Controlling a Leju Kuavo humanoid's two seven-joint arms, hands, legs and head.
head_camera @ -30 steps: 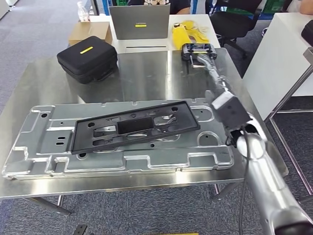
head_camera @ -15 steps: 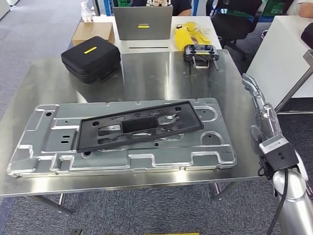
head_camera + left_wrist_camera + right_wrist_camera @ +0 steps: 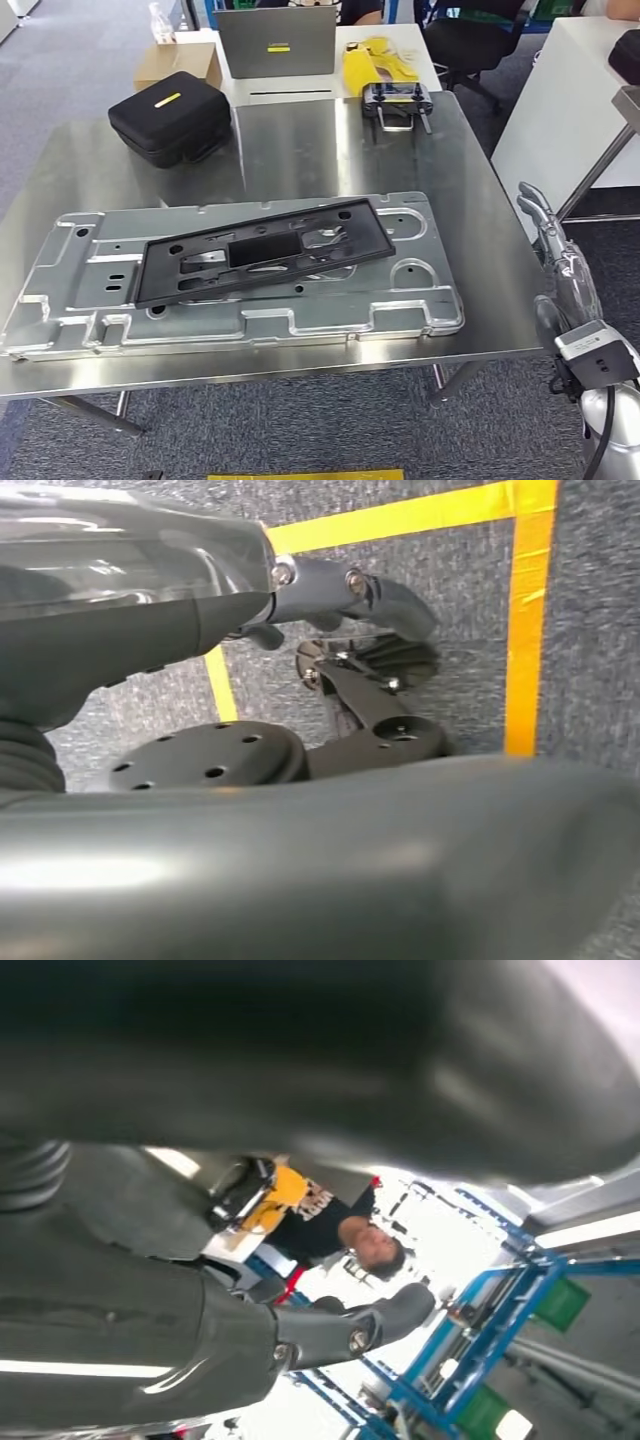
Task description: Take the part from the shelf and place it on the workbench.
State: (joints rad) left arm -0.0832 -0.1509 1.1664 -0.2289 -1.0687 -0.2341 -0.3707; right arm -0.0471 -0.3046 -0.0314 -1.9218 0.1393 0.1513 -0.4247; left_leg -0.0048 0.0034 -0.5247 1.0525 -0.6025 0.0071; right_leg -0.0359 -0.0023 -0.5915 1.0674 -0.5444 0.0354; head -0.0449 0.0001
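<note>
Right hand (image 3: 562, 262) beside workbench (image 3: 468, 215) right edge, fingers (image 3: 537, 205) extended, apart, holding nothing. Left hand (image 3: 332, 585) over floor, fingers' state cannot tell. Black part (image 3: 260, 252) flat on silver panel (image 3: 75, 290), on workbench.

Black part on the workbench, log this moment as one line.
black part: lying on metal panel on workbench | right hand: open, off table edge, holds nothing | left hand: by floor

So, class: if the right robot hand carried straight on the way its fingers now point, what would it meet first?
Probably nothing close. The right robot hand is off the table's right edge, fingers pointing up and away alongside it. Its line seems to run towards the white table behind, though depth is unclear.
</note>
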